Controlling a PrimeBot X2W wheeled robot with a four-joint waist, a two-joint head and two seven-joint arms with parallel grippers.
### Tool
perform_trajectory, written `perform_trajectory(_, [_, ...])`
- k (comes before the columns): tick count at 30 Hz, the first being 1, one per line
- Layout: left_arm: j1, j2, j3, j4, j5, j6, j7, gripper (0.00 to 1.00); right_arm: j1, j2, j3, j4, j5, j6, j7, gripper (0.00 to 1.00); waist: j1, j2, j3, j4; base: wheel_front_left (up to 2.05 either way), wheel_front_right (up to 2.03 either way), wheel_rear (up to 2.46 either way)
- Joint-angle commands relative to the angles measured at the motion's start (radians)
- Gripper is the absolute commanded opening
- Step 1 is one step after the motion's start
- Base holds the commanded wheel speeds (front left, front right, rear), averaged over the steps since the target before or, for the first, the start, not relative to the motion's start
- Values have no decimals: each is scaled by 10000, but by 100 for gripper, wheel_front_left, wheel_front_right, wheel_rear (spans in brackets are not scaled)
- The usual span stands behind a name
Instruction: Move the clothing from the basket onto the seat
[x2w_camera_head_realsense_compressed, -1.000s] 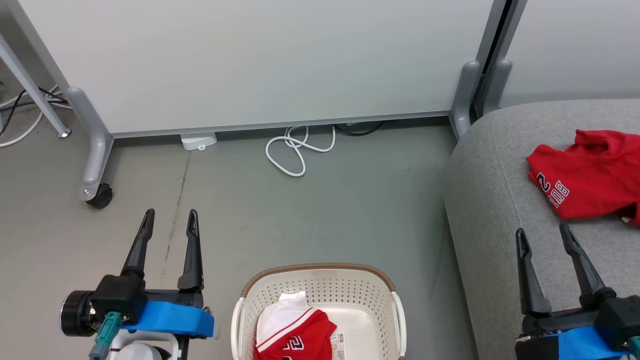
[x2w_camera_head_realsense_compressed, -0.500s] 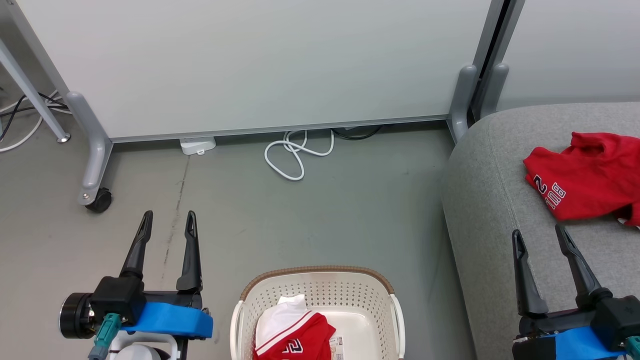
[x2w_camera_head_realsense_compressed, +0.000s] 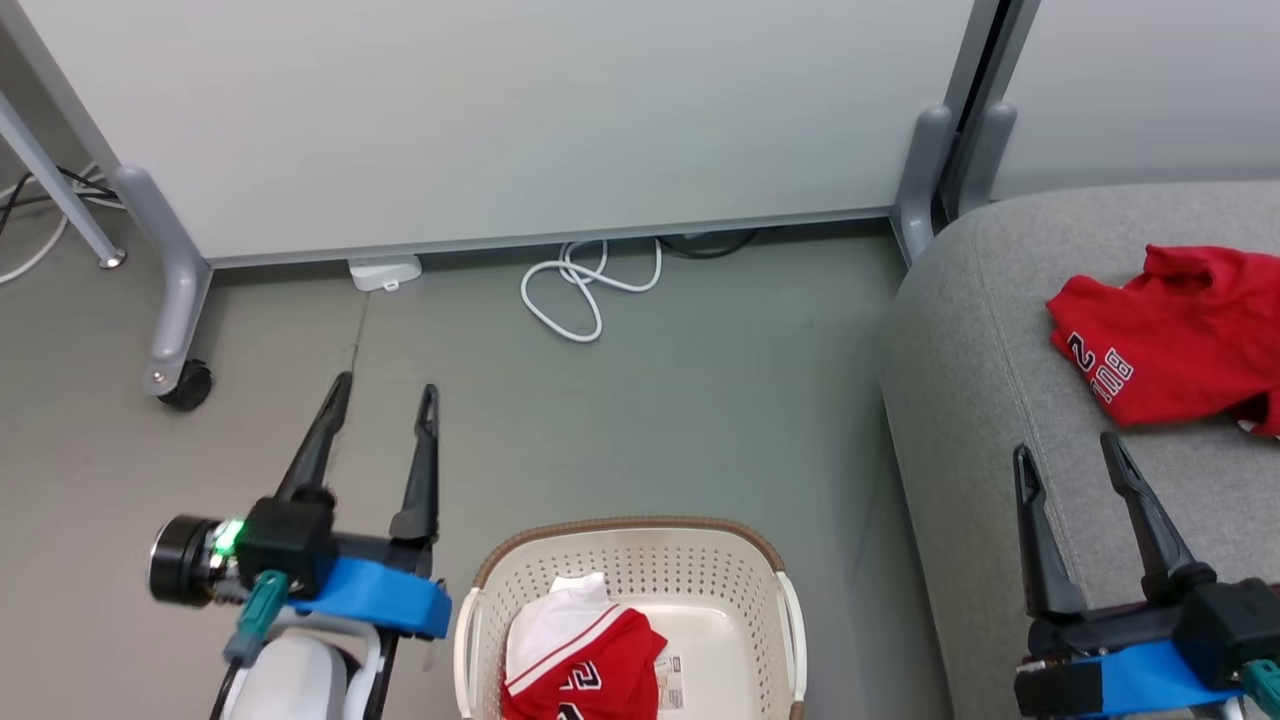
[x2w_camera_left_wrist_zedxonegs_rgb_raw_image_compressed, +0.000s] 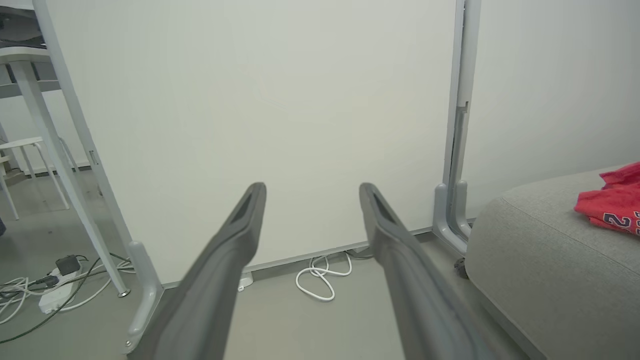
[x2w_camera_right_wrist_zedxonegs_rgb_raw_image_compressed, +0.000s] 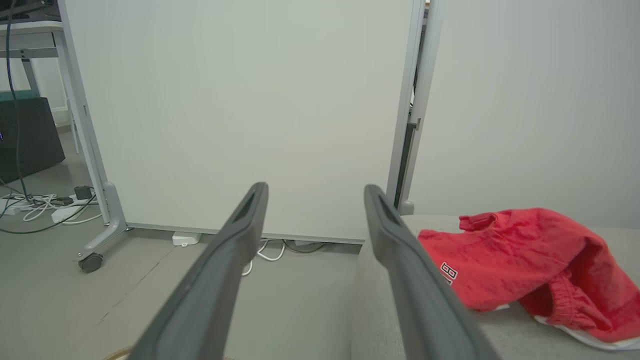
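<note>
the left claw (x2w_camera_head_realsense_compressed: 386, 385), spread and empty, has shifted nearer the perforated plastic basket (x2w_camera_head_realsense_compressed: 625, 524). a reach for the crumpled red-and-white clothing (x2w_camera_head_realsense_compressed: 590, 672), lying below and right of it, seems next. the right claw (x2w_camera_head_realsense_compressed: 1065, 448), also spread, is held over the soft grey seat (x2w_camera_head_realsense_compressed: 980, 400), with 1 red garment (x2w_camera_head_realsense_compressed: 1170, 340) already laid ahead of it.

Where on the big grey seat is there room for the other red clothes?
The seat is bare along its left side, between its rounded edge and the red garment, and nearer, around the right hand. The garment crowds its far right.
</note>
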Motion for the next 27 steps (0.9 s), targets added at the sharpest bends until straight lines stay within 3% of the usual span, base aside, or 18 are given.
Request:
perform_trajectory(1, [-377,185,-253,205,154,-51,-27,100,-219,8,72,-64,-100,1,-2,100,0,0,122,-33,0,0,0])
perform_trajectory(13, [-2385,819,-2518,2317,213,-125,-27,100,-1238,7,405,-374,-474,1,-3,100,0,0,1482,-457,0,0,0])
perform_trajectory(27, [-4608,1470,-5627,5663,-107,-99,-27,100,-2801,5,868,-739,-960,1,-3,100,0,0,3792,-1071,0,0,0])
